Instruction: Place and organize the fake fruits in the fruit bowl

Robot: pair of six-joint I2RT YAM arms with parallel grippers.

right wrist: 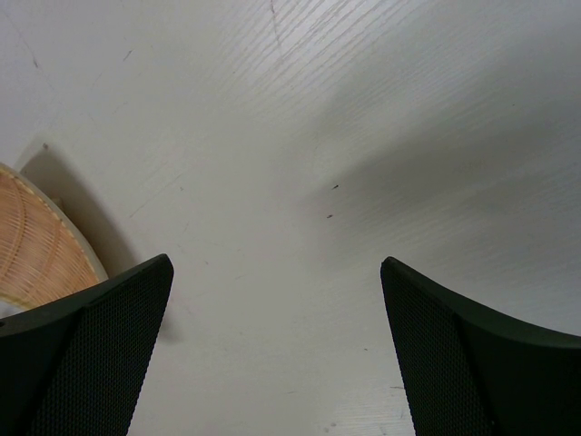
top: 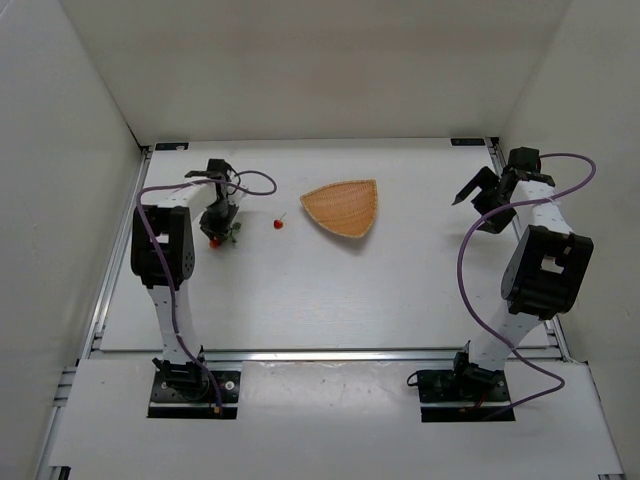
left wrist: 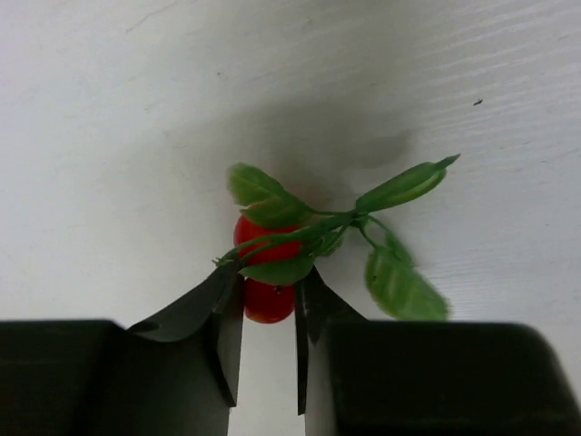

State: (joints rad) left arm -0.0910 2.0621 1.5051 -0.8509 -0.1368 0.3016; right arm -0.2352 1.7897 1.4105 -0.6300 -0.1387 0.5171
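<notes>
White tabletop (top: 330, 290): it is lying open between the left arm and the bowl, giving you a wide lane for the carry. White walls (top: 60, 150) are closing in the left, far and right sides, so you should be keeping every swing inward.
Wicker fruit bowl (top: 343, 207): it is sitting centre-far and showing no fruit inside from overhead. Its shallow rim is likely asking only a modest lift before you cross it.
Right gripper (top: 480, 195): it is hanging wide open, holding nothing, well apart from the bowl's right side. You should be leaving it parked there, out of the drop path.
Left gripper (left wrist: 268, 291): its jaws are drawn almost together, pinching the lowest berry. You should be rising straight and slowly, since the hold looks to be on one berry while the leaves (left wrist: 399, 186) are trailing free.
Berry cluster (left wrist: 272, 259): it is sitting at the left fingertips, low by the table and well left of the bowl. Whether it is lifted yet, you cannot tell.
Cherry (top: 279, 224): it is lying between cluster and bowl, near the carry line, so you should be passing above it.
</notes>
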